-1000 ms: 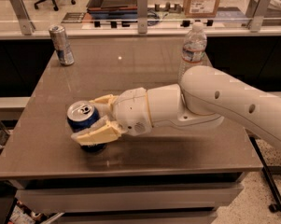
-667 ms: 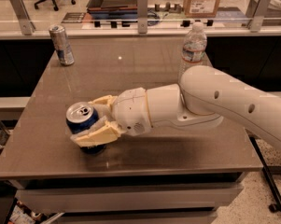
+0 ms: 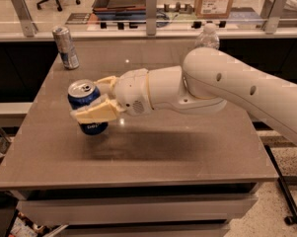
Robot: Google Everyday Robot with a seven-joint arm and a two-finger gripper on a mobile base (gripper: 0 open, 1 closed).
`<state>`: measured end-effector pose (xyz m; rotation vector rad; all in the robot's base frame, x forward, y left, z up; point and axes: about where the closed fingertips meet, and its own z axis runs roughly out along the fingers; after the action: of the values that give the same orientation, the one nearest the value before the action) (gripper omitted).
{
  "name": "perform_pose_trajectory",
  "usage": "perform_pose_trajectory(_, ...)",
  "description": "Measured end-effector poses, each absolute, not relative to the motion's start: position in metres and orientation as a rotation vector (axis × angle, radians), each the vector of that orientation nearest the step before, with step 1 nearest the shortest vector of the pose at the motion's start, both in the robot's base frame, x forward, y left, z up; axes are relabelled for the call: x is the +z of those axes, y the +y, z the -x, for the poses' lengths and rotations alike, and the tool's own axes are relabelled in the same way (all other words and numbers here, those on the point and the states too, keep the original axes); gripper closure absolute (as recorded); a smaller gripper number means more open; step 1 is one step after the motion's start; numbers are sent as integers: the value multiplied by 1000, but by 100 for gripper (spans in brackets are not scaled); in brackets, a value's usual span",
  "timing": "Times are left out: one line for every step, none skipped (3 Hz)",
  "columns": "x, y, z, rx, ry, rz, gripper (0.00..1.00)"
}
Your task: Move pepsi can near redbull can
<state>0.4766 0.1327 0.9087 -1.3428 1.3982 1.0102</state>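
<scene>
Camera view shows the white robot arm [image 3: 227, 83] reaching over the flat grey-brown surface [image 3: 187, 147]. Its pincer [image 3: 88, 100] is closed tight around the dark blue pepsi can with the silver top [image 3: 92, 127], over the left front part of the surface. The can looks lifted a little, so the grab is done. The tall slim silver and blue redbull can [image 3: 65, 47] stands at the far left corner, well apart. I think carrying the can over and letting go are left.
</scene>
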Motion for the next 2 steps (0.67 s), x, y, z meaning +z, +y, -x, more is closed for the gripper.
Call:
perform_pose_trajectory(918, 142, -510, 963, 1449, 1207, 100)
perform_pose_trajectory(923, 153, -541, 880, 1492, 1084, 100)
